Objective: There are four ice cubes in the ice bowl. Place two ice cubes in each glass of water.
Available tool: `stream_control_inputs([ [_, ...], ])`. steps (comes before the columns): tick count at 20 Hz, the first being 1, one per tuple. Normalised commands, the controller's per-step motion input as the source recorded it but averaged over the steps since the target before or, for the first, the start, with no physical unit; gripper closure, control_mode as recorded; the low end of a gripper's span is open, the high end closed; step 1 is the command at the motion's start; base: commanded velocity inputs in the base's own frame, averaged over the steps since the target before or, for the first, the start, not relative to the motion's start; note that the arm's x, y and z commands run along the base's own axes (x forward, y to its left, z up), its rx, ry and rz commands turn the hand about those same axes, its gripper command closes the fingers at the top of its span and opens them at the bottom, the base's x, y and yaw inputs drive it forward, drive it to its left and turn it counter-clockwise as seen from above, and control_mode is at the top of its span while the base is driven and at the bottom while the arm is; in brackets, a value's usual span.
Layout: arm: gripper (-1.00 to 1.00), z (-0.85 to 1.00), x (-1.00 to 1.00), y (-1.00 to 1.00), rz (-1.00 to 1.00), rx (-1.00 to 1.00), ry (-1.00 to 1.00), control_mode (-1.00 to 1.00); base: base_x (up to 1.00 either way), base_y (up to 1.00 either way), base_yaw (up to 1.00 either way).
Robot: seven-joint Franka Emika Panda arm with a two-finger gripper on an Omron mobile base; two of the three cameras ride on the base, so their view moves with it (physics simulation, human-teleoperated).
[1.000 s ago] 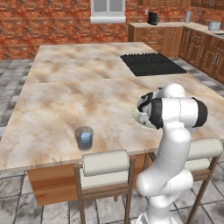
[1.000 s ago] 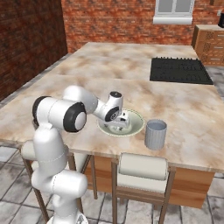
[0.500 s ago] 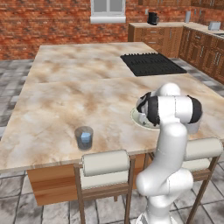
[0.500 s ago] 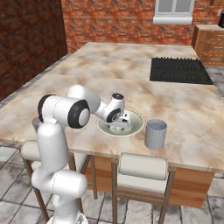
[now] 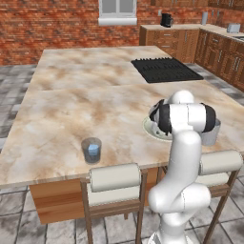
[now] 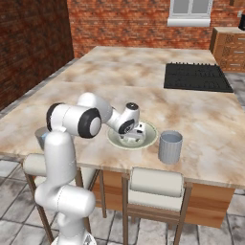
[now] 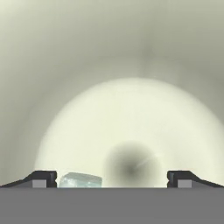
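We see a big stone counter with a black stove top set into its far right part. Our white arm bends over the near edge of the counter and reaches down into the bowl. The bowl is wide and pale, and it sits near the front edge of the counter, toward the right side as the left base view shows it. Two stools with cream seats stand just in front of the counter, one on each side of the arm. One glass of water stands just beside the bowl, close to the front edge. The other glass of water stands well apart from the bowl, also close to the front edge, and it has a small blue ice cube in it. Our gripper is low inside the bowl, right over its pale floor. Its two dark fingertips are spread wide apart, so the jaws are open and they hold nothing. Another ice cube lies on the bowl floor between the tips, just beside the left one in the hand view. We cannot tell if it touches that tip.
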Motion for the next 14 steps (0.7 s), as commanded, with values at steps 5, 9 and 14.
stream_control_inputs([
  [5,-1.0,-0.16,-0.14,-0.02,-0.07,-0.01,0.0,-1.0,0.0,0.0,0.0],
  [9,-1.0,-0.09,-0.06,0.0,-0.13,-0.03,0.0,-1.0,0.0,0.0,0.0],
  [14,-1.0,-0.03,-0.21,0.03,-0.13,-0.04,0.0,-1.0,0.0,0.0,0.0],
])
